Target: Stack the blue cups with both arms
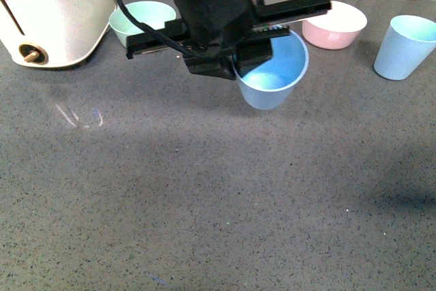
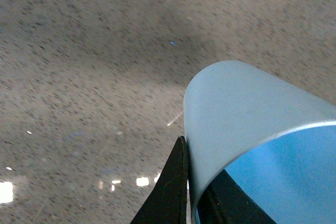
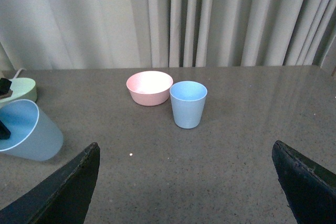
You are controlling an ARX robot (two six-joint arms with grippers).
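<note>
Grey speckled countertop (image 1: pixel 204 223) spread below the left gripper (image 1: pixel 238 58), which pinched the rim of a tilted blue cup (image 1: pixel 272 76). The right gripper (image 3: pixel 185 153) gaped wide, empty. Farther back, the second blue cup (image 1: pixel 405 47) stood upright near the pink bowl (image 1: pixel 334 25).

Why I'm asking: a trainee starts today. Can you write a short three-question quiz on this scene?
1. True or false: the right gripper is shut on a blue cup.
2. The standing blue cup is nearest to: A) the green bowl, B) the pink bowl, C) the white appliance.
3. Fill in: the left gripper pinches the held blue cup by its wall, one finger inside and one ____.
Key: 1 false, it is open and empty; 2 B; 3 outside.
</note>
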